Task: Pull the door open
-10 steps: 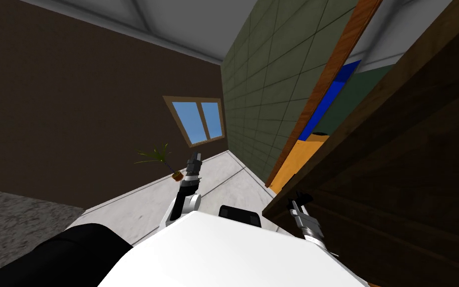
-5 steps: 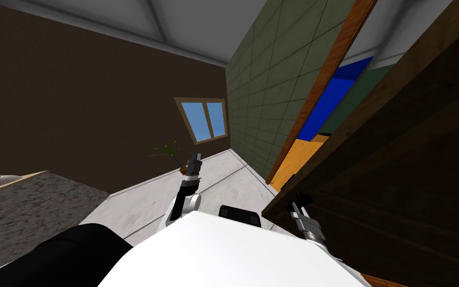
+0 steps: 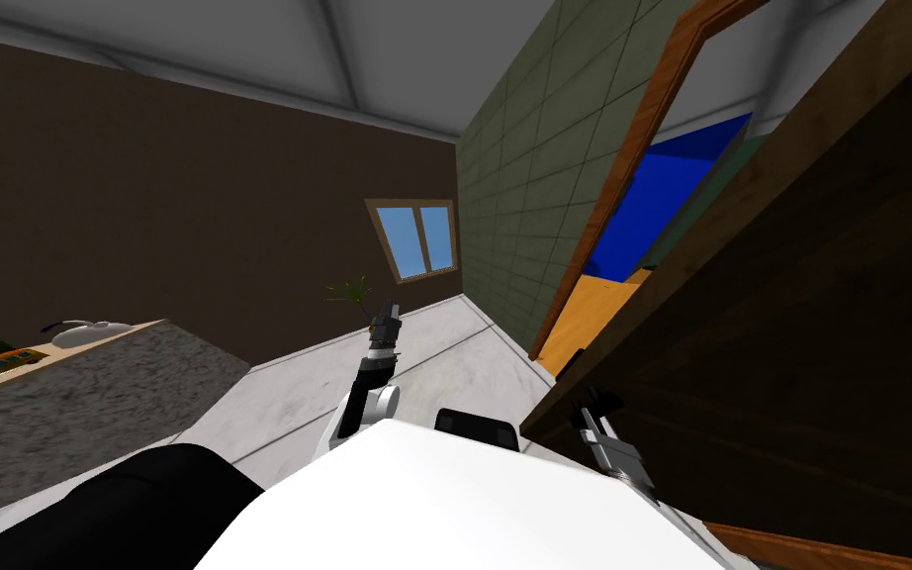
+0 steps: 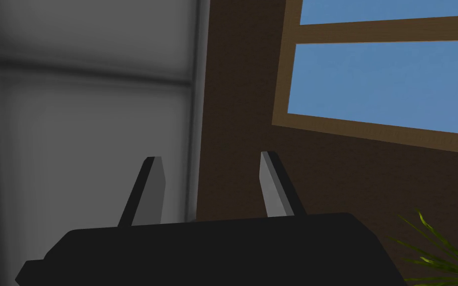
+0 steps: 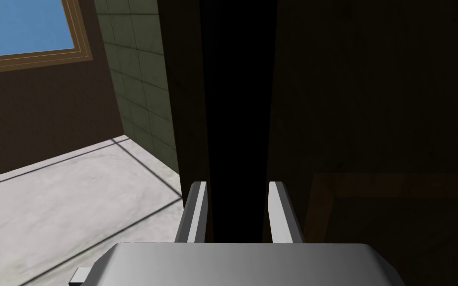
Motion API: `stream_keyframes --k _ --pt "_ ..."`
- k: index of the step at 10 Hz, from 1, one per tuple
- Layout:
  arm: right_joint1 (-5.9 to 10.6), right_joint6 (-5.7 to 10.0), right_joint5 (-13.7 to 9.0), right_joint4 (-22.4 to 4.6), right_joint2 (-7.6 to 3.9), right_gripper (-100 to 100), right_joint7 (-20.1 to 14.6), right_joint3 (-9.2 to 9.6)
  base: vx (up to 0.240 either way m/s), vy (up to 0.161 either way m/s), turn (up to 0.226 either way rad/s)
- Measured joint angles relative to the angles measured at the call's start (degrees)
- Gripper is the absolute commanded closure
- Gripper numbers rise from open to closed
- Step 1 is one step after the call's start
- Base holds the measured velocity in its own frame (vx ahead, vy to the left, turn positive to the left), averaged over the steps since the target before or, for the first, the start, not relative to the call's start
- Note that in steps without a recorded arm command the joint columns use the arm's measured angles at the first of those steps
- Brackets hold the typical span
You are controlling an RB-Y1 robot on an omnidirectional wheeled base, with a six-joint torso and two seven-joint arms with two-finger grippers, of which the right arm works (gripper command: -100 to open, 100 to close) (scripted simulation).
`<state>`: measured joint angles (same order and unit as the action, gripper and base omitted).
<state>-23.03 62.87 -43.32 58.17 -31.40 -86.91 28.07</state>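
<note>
Noted, far left in the head view, a speckled grey counter (image 3: 98, 386) with a pale rounded object on it (too small to name). Next along, found a plant (image 3: 350, 292) against the dark brown wall, and just beside it the left gripper (image 3: 388, 311) raised over the pale floor (image 3: 444, 346), with the window (image 3: 421, 237) above. Read its state from the left wrist view instead: two fingers (image 4: 151, 191) standing well apart, nothing between them. Further right, logged a green tiled wall (image 3: 533, 178), then an orange-brown door frame (image 3: 642, 148) with a blue surface and orange ground showing through the gap. Found the dark wooden door (image 3: 820, 297) swung out from that frame, taking up the right side. Saw the right gripper (image 3: 586, 418) at the door's free edge, up against a small black handle (image 3: 604, 400). Learned the grip from the right wrist view: both blades pressed against the sides of a black bar running up between them, clamped on the handle, with dark door panel to one side and tiled wall and floor to the other.
</note>
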Motion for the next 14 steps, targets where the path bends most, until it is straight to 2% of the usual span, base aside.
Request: stream_keyframes --k 6,7,10,12,14 --pt "-0.73 0.21 2.46 1.12 0.11 100 0.09 -0.08 -0.207 -0.044 0.108" --pt "-1.48 -0.12 2.91 2.17 0.15 100 0.34 -0.03 -0.19 -0.109 0.101" --pt "-2.34 0.11 4.74 3.11 0.98 100 0.81 0.71 -0.167 -0.104 0.104" --pt "-2.45 0.2 5.37 3.25 1.37 100 0.84 1.16 -0.092 -0.001 0.103" --pt "-1.86 0.73 5.05 2.26 0.28 100 -0.17 0.67 -0.179 0.038 0.227"
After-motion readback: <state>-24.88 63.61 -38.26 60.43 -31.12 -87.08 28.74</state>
